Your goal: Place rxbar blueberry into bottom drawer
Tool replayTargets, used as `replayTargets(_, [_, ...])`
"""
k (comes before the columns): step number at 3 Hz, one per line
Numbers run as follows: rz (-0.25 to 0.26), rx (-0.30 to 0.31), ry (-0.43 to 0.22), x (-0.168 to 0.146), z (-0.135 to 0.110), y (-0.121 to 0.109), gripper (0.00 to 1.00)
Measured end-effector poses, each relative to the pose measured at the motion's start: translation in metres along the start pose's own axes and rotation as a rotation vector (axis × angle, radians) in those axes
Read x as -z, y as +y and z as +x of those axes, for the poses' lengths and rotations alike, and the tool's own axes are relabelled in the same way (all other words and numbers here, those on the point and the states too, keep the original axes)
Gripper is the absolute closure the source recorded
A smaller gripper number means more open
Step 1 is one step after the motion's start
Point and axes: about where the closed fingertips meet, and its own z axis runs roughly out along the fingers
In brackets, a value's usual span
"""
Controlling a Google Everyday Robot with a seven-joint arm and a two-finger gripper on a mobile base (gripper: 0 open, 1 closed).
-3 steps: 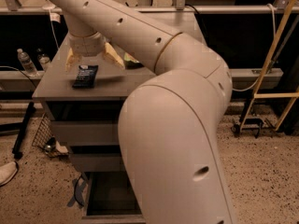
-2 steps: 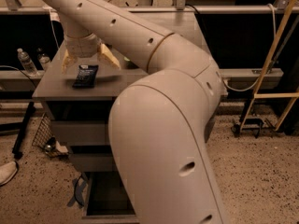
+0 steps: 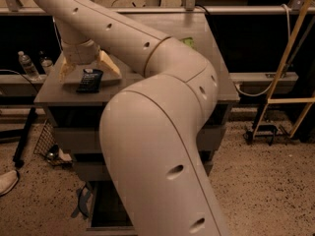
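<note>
The rxbar blueberry (image 3: 90,79), a dark flat bar with small white text, lies on the grey cabinet top (image 3: 59,95) near its front left. My gripper (image 3: 89,69) hangs right over it, its two tan fingers (image 3: 109,64) spread wide to the bar's left and right, open and not holding it. The bottom drawer (image 3: 106,210) stands pulled out at the cabinet's foot, its dark inside partly hidden by my arm.
My large cream arm (image 3: 157,146) fills the middle of the view and hides most of the cabinet front. Two water bottles (image 3: 28,65) stand on a ledge at left. A green bag (image 3: 188,42) peeks out behind the arm. A yellow frame (image 3: 290,73) stands at right.
The arm has swung left and closer over the cabinet. The gripper has come down around the bar, fingers now straddling it. The bar has not moved.
</note>
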Motion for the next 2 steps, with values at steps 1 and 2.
replayTargets(1, [0.01, 0.0, -0.02, -0.0062, 0.003, -0.0023, 0.25])
replayTargets(2, [0.015, -0.001, -0.023, -0.0034, 0.0045, -0.0021, 0.56])
